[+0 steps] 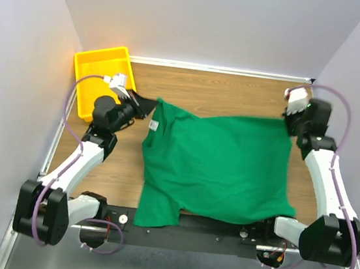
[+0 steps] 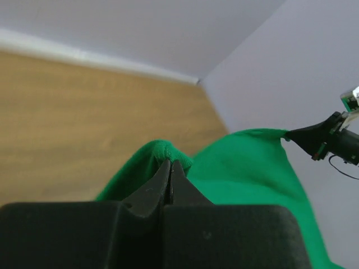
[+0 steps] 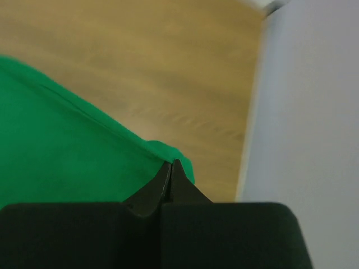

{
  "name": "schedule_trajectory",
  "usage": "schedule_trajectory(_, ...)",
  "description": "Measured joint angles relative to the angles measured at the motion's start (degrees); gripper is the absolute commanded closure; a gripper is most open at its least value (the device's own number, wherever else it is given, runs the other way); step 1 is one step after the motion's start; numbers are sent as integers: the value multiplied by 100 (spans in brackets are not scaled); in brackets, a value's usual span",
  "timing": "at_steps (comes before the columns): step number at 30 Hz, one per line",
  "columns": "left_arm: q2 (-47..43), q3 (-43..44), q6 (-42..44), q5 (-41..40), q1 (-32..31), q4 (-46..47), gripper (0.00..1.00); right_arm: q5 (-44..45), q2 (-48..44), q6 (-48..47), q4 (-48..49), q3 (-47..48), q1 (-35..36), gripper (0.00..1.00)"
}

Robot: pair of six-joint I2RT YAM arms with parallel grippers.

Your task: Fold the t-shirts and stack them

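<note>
The dark green t-shirt fills the middle of the table, opened out flat-ish. Its far edge is strung between your two grippers, and its near edge, with one sleeve, drapes over the black rail at the arm bases. Treat it as light, soft and limp: it will sag and crease wherever it is unsupported, and it should not slip much on wood. Hold it at corners and hems, as now, so that the edge between the grips stays straight for the fold.

The left gripper has its jaws pressed together on a bunched corner of cloth near the collar end, plain in the left wrist view. The right gripper pinches the opposite far corner the same way. The small white neck tag shows just below the left grip.

Pale walls close in three sides, tight beside the right arm. The wooden table is smooth. A yellow bin sits in the far left corner, just behind the left gripper.
</note>
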Motion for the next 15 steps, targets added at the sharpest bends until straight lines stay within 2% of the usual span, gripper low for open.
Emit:
schedule_trajectory(2,293,-382,0,66,-4,-81,100,-345,149,50,-57,-739,0,99)
schedule_trajectory(5,861,-503,20,181,-4,-236,100,-702,529,59,-66,-1167,2,99)
schedule_trajectory(9,1456,-415,76,297,-7,-317,100,-892,1231,103,87,-1200,2,99)
schedule_trajectory(15,1862,85,192,295,-7,-570,100,-1005,1705,284,129,-1014,0,99)
